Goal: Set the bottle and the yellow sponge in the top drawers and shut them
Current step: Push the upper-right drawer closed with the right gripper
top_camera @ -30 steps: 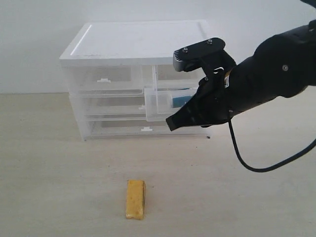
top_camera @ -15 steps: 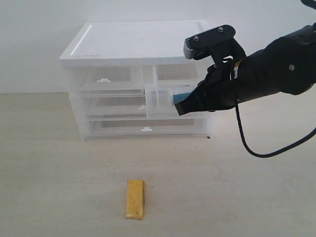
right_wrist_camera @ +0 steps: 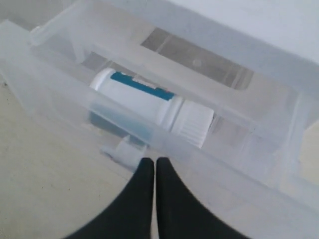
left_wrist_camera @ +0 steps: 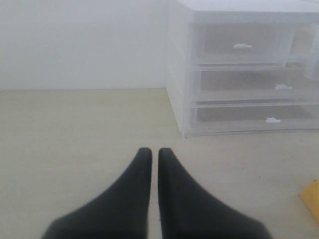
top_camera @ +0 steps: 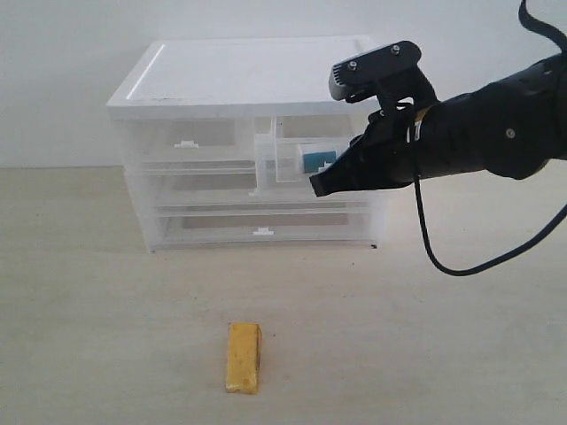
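The bottle point(right_wrist_camera: 149, 107), white-capped with a teal label, lies on its side inside the right top drawer point(top_camera: 292, 159), which stands slightly pulled out of the white-topped cabinet point(top_camera: 239, 75). My right gripper point(right_wrist_camera: 154, 162) is shut with nothing in it, its tips against the drawer's front wall beside the white tab handle point(right_wrist_camera: 124, 149); in the exterior view the right gripper point(top_camera: 321, 186) sits at the drawer front. The left top drawer point(top_camera: 186, 142) is pushed in. The yellow sponge point(top_camera: 243, 356) lies on the table in front of the cabinet. My left gripper point(left_wrist_camera: 151, 152) is shut and empty above the table.
Two full-width drawers point(top_camera: 257, 226) below are pushed in. A black cable point(top_camera: 434, 252) hangs from the right arm. A corner of the yellow sponge point(left_wrist_camera: 311, 196) shows at the edge of the left wrist view. The wall stands close behind the cabinet.
The right gripper has moved toward the cabinet and the right top drawer with the bottle has slid part of the way in. The sponge and left gripper have not moved.
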{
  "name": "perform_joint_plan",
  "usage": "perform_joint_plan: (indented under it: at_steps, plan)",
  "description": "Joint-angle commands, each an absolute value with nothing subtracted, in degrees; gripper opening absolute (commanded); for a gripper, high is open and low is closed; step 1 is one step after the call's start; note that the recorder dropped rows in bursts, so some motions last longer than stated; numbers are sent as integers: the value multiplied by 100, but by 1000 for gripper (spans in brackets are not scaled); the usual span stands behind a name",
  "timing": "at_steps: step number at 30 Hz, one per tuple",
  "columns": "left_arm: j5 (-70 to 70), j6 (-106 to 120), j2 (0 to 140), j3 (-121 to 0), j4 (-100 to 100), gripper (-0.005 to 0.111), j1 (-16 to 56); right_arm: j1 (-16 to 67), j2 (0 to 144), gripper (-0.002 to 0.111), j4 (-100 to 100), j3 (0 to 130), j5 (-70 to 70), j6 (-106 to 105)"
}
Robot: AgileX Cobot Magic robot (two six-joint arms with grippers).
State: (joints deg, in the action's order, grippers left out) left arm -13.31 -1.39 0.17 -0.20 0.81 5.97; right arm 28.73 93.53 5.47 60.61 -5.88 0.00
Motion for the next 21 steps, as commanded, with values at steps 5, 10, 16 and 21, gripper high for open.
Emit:
perform_joint_plan:
  at_steps: [5, 10, 16, 21]
  plan:
    - [-1312, -192, 0, 0, 105, 4, 577, 2850, 9701, 0, 587, 6261, 222, -389]
    - [-1312, -192, 0, 0, 105, 4, 577, 2850, 10072, 0, 587, 6900, 135, -518]
    - [-1312, -192, 0, 0, 105, 4, 577, 2677, 10385, 0, 587, 7395, 101, -670]
    - [-1312, -192, 0, 0, 105, 4, 577, 2567, 10447, 0, 587, 7459, 0, -654]
